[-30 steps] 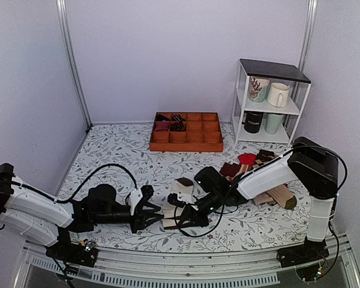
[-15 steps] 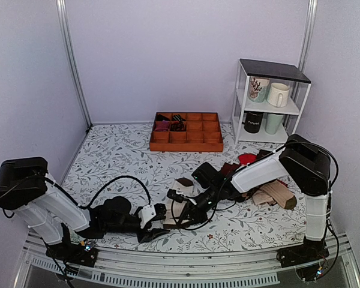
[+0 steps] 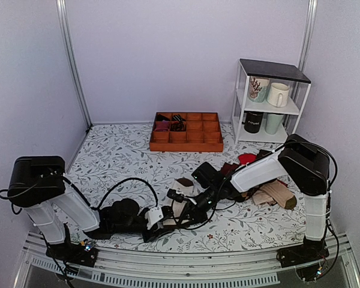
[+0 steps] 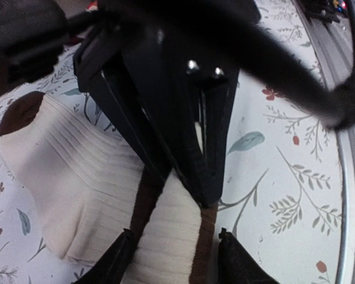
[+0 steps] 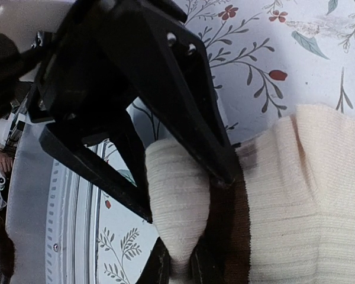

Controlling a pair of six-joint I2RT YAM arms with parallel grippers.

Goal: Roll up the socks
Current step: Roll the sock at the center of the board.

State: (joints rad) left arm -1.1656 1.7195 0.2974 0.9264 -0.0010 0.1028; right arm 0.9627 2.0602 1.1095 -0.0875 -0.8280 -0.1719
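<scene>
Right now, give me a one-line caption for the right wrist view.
Right jaws grip a fold of the cream sock beside its dark brown band.

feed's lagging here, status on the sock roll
Left hand open, straddling the socks. Right hand shut on socks at the brown band. Hands tip to tip, tight quarters. Spare pile sits off by the right arm.

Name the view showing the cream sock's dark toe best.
Left wrist: the dark toe lies unobstructed. Right wrist shows only cream fabric and brown band; top external, shows it, but small.
</scene>
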